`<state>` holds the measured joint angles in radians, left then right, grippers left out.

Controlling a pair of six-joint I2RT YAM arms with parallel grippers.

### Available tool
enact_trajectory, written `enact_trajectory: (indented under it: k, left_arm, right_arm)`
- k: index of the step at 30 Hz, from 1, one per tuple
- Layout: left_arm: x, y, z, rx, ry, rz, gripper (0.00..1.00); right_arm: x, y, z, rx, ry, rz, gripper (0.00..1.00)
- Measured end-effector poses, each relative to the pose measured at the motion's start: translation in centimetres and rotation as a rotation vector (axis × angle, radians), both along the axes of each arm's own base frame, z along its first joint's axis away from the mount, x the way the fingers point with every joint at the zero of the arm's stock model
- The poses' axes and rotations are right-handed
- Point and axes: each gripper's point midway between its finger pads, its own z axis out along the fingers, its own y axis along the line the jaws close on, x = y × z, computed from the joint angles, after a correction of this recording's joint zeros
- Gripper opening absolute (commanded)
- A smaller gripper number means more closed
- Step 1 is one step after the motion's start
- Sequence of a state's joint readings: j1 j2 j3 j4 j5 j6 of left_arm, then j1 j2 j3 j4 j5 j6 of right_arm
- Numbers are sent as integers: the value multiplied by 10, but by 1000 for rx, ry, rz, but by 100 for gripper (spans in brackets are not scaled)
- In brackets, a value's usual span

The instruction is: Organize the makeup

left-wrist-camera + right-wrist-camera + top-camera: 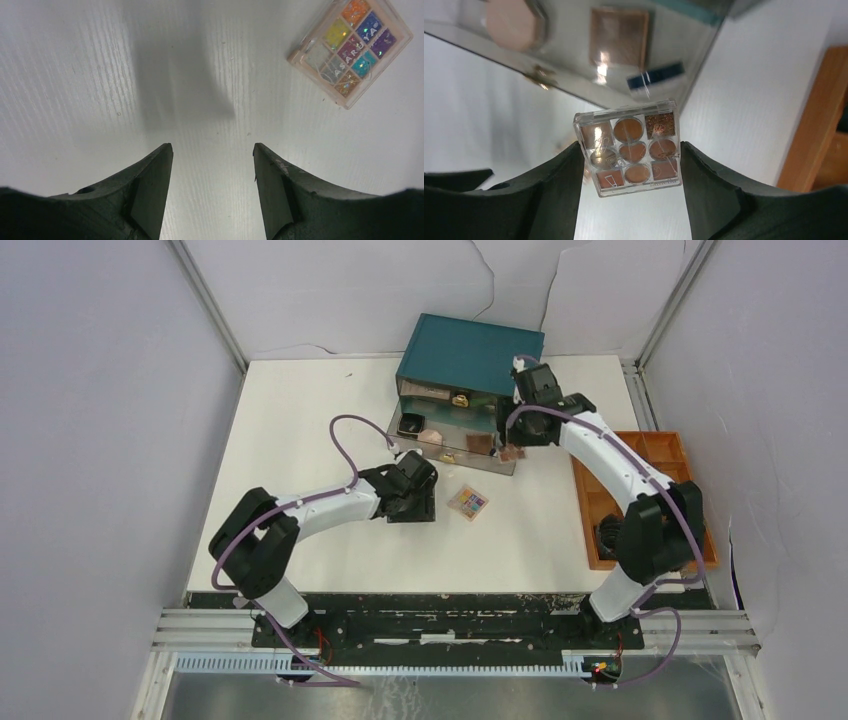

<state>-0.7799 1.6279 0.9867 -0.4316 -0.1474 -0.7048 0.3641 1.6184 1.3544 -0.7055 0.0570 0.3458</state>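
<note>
While the right jaws press against both side edges of a brown palette, with the open drawer of the teal box just beyond their tips, the sorting looks partly done. I cannot tell whether that palette is lifted or resting on the counter.

Already lying in the drawer ahead of the right jaws are a pink octagonal compact, a brown square palette and a dark blue piece. A black square compact sits at the drawer's far-left end.

The left jaws stand well apart and hold nothing, over bare counter. Ahead of them and off to their right lies a colourful palette, untouched.

By my reckoning two pieces remain: the brown palette now gripped and the colourful one waiting.
</note>
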Motion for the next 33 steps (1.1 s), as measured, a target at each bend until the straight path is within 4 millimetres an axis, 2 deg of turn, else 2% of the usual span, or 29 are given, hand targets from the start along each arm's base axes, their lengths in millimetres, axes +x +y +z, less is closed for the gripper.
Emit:
enact_trajectory:
  k: [2,5,8,10,12,14,18,22,25,28,31,33]
  left_arm:
    - [-2,3,-2,5,5,0,67]
    - [-4,5,-2,7,3,1,67]
    - [-4,6,4,-2,-12,3,67]
    - [-3,6,8,-9,-24,3,67]
    - [-2,6,12,-13,-34,1,67]
    - [-1,7,15,-13,-45,0,68]
    - [-2,10,17,-4,-58,-6,69]
    - [-4,13,14,5,-52,-8,71]
    - [-5,15,12,16,-51,-18,73]
    - [-6,16,10,22,-49,-20,76]
    - [-7,18,9,26,-47,-19,84]
    - [-7,21,11,23,-51,-14,89]
  right_arm:
    - [28,15,17,37,-50,2,50]
    - [57,34,22,70,-71,5,50]
    - [83,51,9,81,-60,8,53]
    - [94,59,-7,81,-37,6,65]
    - [99,63,-25,73,-6,2,88]
    - [98,65,-37,65,24,-11,97]
    - [100,71,-36,64,20,-11,100]
    - [104,66,-33,46,3,-29,100]
    - [101,61,-27,13,-16,-28,100]
    - [84,62,-6,-21,-42,11,100]
    - [49,79,19,-38,-74,94,100]
    - [14,97,31,-38,-88,174,100]
